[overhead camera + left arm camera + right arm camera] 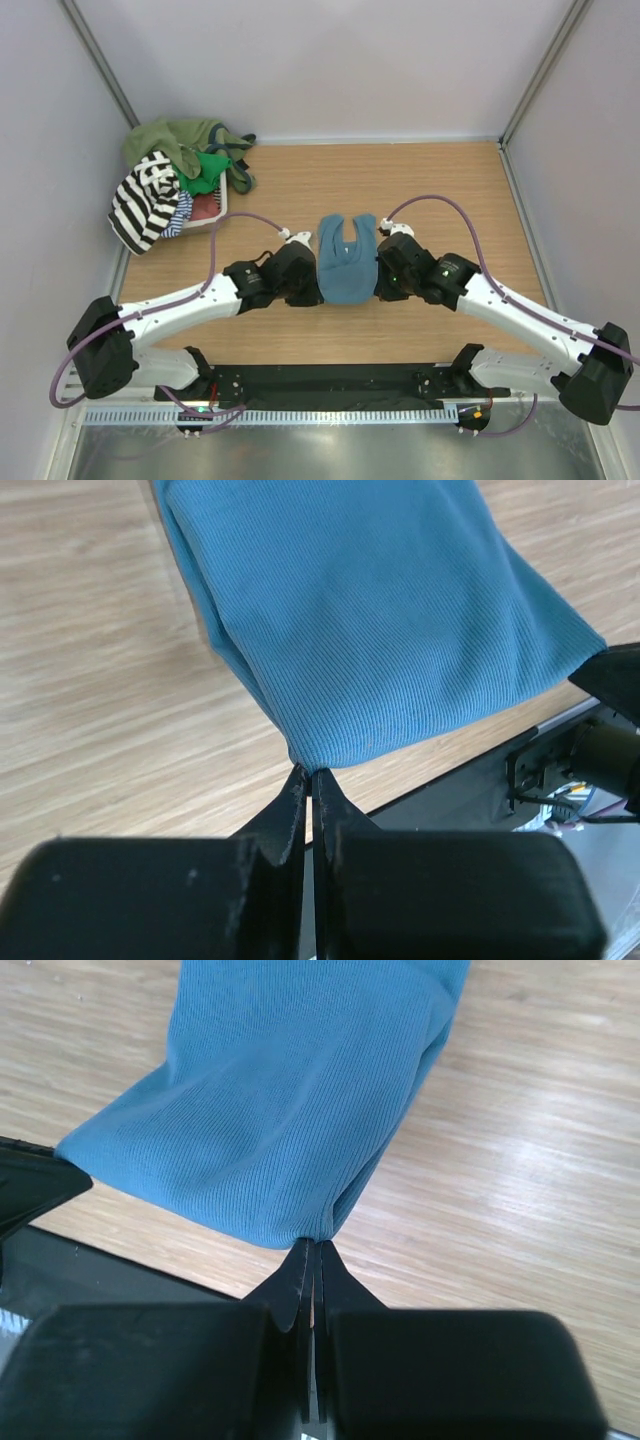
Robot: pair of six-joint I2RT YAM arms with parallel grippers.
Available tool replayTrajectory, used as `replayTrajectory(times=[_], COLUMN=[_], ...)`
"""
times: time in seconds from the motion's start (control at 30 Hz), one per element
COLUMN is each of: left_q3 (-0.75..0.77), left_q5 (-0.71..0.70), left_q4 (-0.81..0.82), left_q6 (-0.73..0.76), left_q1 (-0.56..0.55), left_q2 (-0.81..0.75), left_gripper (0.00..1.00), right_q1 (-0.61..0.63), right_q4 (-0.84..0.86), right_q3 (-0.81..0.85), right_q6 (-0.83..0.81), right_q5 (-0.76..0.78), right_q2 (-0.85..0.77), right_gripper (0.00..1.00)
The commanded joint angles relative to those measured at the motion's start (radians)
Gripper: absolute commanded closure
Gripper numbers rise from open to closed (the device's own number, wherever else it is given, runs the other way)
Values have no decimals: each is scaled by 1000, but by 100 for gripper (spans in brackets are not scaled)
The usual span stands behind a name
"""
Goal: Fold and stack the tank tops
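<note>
Pinching the near hem of a plain teal-blue ribbed cloth tank top (347, 262), one arm on each side. In the top view the left gripper (316, 288) is on its left near corner and the right gripper (379, 284) on its right near corner. The top lies midway across the light wooden table (430, 190), straps toward the far side. In the far left corner is a heap: a bold black-and-white striped tank top (143, 200), an olive cloth top (165, 140), a bright green top (208, 170) and a thin navy-striped top (181, 214), partly over a white basket (218, 215). The heap is well apart from the teal one.

Left wrist: the left gripper's fingers are pressed together, clamped on the teal top's hem corner. The cloth is doubled along one edge, with wood below.

Right wrist: the right gripper's fingers are together, clamped on the opposite hem corner. The left gripper's black tip shows at the frame's left edge, at the other corner.
</note>
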Motion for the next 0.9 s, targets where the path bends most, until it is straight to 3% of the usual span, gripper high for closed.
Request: replayTrajectory(times=[0.0,0.23,0.87], left_q3=[76,154,505], left_q5=[48,106,199], left_q4=[-34,-72,-134], left_q6=[47,89,185], left_q1=[44,141,310], left_q2=[21,75,406], left_gripper=[100,100,100], right_q1=[-1,-45,-344], right_q4=[-16,-12,73], right_q3=[83,144,357], right_q6=[-41,-75,-228], right_q5=[73,142,24], right_q2=[35,121,380], right_gripper=[99,99,99])
